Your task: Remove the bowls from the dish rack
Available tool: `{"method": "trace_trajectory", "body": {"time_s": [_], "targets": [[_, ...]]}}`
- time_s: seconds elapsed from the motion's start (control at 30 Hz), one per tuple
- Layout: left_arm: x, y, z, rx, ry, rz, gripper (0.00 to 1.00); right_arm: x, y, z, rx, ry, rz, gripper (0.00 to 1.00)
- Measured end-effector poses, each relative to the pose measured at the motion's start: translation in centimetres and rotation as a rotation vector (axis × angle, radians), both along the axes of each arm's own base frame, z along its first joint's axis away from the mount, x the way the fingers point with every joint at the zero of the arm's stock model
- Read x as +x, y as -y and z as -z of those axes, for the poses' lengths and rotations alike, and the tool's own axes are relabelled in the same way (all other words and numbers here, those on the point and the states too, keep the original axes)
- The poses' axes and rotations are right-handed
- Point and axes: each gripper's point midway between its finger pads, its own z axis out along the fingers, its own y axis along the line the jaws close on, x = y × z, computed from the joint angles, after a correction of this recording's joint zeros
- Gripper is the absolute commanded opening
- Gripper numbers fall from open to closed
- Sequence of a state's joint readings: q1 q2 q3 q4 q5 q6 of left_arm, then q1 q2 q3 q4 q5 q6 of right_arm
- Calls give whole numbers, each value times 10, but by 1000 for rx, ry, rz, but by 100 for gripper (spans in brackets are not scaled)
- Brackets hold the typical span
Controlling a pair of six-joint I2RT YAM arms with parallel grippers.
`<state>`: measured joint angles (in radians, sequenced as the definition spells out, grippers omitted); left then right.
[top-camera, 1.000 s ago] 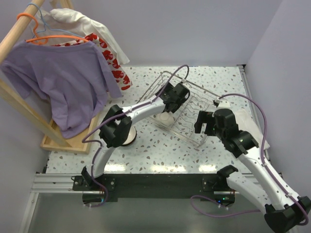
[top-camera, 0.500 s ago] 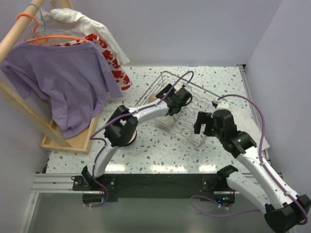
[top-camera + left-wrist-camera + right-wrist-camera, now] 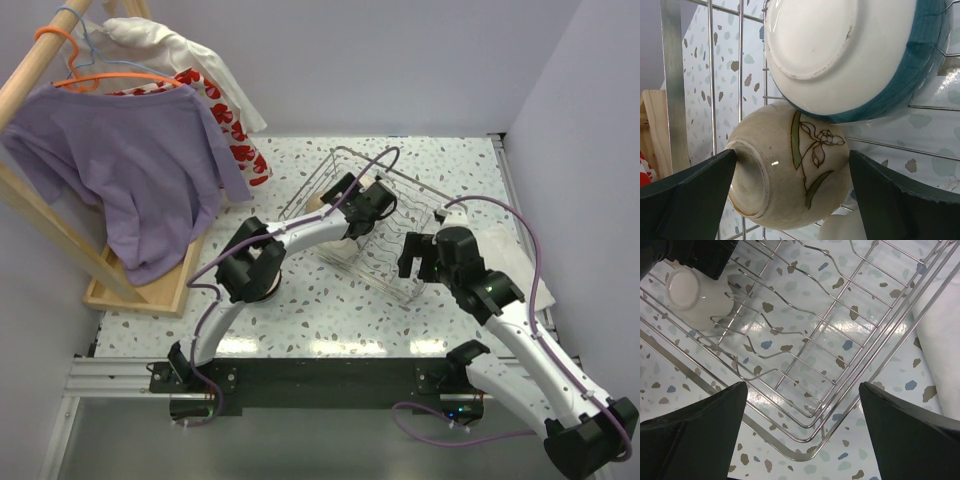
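The left gripper [image 3: 374, 206] has slid a little further along the dish rack [image 3: 385, 280], its jaws widening either side of the tan bowl [image 3: 790, 170].

Dish rack [image 3: 400, 230]: silver wire, set askew on desk. Inside it, tan bowl [image 3: 790, 170] with painted flower, foot showing, lies against teal bowl [image 3: 850, 55] with white foot. White bowl [image 3: 692, 297] sits tipped midway along rack's front side.

From above, the left gripper [image 3: 362, 212] covers most of the bowls [image 3: 338, 250] in the dish rack [image 3: 345, 153], so their colours cannot be told. The left wrist view cuts off the teal bowl [image 3: 855, 55] at top and right. At the bottom edge it shows only a white sliver [image 3: 832, 231], too little to name.
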<state>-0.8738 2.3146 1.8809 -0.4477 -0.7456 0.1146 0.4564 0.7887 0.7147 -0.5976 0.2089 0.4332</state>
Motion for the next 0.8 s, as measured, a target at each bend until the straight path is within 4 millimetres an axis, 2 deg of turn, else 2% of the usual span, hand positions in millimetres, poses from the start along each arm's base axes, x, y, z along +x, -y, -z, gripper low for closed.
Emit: {"method": "trace_trajectory", "body": {"time_s": [0.23, 0.4, 0.47, 0.6, 0.67, 0.8], "targets": [[-5, 5, -10, -61, -40, 3, 100, -1, 0, -5, 12, 22, -2, 98], [-12, 11, -35, -156, -56, 7, 100, -1, -3, -10, 28, 38, -16, 98], [-16, 13, -50, -201, -56, 8, 100, -2, -6, -8, 35, 28, -37, 98], [-28, 9, -96, -319, -28, 14, 100, 1, -21, -7, 49, -24, -95, 97], [-38, -1, -119, -369, -9, 18, 100, 8, -30, -11, 51, -50, -122, 97], [-60, -40, -171, -495, 57, 0, 100, 33, -53, -30, 71, -74, -184, 97]]}}
